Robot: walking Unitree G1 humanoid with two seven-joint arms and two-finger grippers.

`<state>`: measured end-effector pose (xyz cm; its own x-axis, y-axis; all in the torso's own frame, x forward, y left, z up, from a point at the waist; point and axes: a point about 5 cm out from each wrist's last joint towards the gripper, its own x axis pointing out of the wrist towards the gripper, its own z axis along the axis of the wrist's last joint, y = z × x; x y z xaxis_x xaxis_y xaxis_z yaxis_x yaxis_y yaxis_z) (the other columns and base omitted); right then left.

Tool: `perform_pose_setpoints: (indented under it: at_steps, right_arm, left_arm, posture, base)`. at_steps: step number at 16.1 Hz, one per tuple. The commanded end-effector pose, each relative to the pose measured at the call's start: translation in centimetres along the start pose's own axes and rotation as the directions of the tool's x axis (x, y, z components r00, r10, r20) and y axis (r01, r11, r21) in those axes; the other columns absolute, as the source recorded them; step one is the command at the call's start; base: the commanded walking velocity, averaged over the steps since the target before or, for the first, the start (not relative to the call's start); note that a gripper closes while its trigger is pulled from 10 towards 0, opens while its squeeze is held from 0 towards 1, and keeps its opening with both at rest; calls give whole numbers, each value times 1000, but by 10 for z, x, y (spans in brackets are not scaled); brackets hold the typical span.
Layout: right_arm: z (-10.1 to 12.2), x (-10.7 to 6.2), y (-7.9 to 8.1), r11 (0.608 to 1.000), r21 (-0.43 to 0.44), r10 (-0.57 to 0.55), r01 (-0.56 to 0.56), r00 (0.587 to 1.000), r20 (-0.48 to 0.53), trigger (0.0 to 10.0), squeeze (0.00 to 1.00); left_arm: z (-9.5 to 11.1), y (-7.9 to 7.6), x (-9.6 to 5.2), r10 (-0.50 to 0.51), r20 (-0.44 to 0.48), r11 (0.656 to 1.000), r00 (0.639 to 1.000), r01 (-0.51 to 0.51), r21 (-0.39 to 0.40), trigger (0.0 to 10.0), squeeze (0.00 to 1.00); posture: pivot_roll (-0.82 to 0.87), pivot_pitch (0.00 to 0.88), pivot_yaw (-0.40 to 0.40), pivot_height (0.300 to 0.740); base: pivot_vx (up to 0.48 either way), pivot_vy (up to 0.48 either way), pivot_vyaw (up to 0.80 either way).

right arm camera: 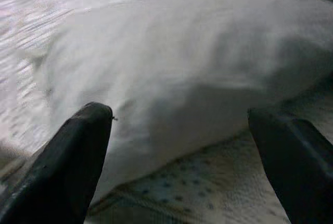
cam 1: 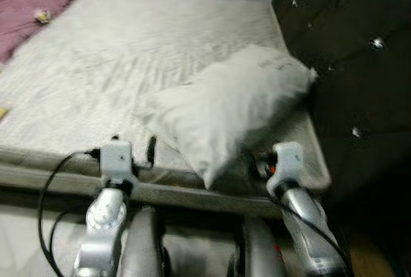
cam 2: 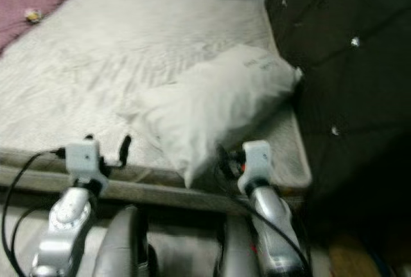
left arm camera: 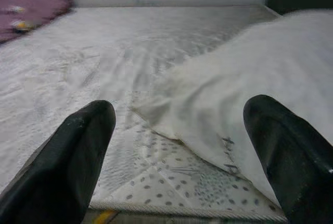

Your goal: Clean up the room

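Observation:
A white pillow (cam 1: 231,107) lies askew on the bare white mattress (cam 1: 96,65), one end against the dark headboard, one corner reaching the bed's near edge. My left gripper (cam 1: 133,146) hovers open over that near edge, just left of the pillow's corner; in the left wrist view its open gripper (left arm camera: 179,109) faces the pillow (left arm camera: 250,94). My right gripper (right arm camera: 182,115) is open too, held close to the pillow's (right arm camera: 187,57) near side, with its fingers (cam 1: 260,163) to the right of the pillow's corner. Neither holds anything.
A dark tufted headboard (cam 1: 347,65) rises on the right. A crumpled pink blanket (cam 1: 32,0) lies at the bed's far left corner. A small yellow object (cam 1: 2,113) sits at the left edge. The grey bed frame (cam 1: 192,195) runs across in front of me.

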<state>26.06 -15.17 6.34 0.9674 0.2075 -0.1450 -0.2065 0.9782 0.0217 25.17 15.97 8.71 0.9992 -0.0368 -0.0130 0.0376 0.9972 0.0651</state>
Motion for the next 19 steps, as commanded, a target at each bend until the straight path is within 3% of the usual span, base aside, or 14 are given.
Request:
perform_pose_setpoints:
  at_steps: [1, 4, 7, 10, 15, 19]
  right_arm:
    - [0, 2, 2, 1000, 8, 17, -17, 1000, 0, 10000, 0]
    - [-1, 3, 3, 999, 12, 31, -31, 999, -6, 10000, 0]
    - [-6, 4, 18, 980, -11, 198, -199, 979, -54, 10000, 0]
    - [-10, 7, 34, 918, -35, 387, -394, 914, -122, 10000, 0]
    - [0, 27, 42, 912, -41, 402, -408, 910, -106, 10000, 0]
    - [1, 36, 61, 900, -7, 433, -437, 893, -120, 10000, 0]
  left_arm:
    - [-11, 2, -5, 18, -53, 1000, 998, -18, 6, 10000, 0]
    - [-11, 4, -5, 34, -52, 999, 998, -33, 9, 10000, 0]
    - [-7, 10, -6, 89, -32, 995, 996, -88, 39, 10000, 0]
    - [-12, 19, -11, 136, -53, 989, 989, -132, 68, 10000, 0]
    - [-16, 33, -23, 202, -84, 976, 976, -194, 102, 10000, 0]
    - [-10, 38, -31, 213, -81, 973, 974, -203, 112, 10000, 0]
  posture:
    - [-13, 59, -13, 570]
    - [-15, 60, -12, 540]
    - [-7, 62, -14, 515]
    - [13, 69, -20, 515]
    - [51, 88, -34, 515]
    - [82, 130, -39, 515]
  base:
    - [0, 0, 0]
    - [0, 0, 0]
    - [0, 0, 0]
    - [0, 0, 0]
    - [0, 0, 0]
    - [0, 0, 0]
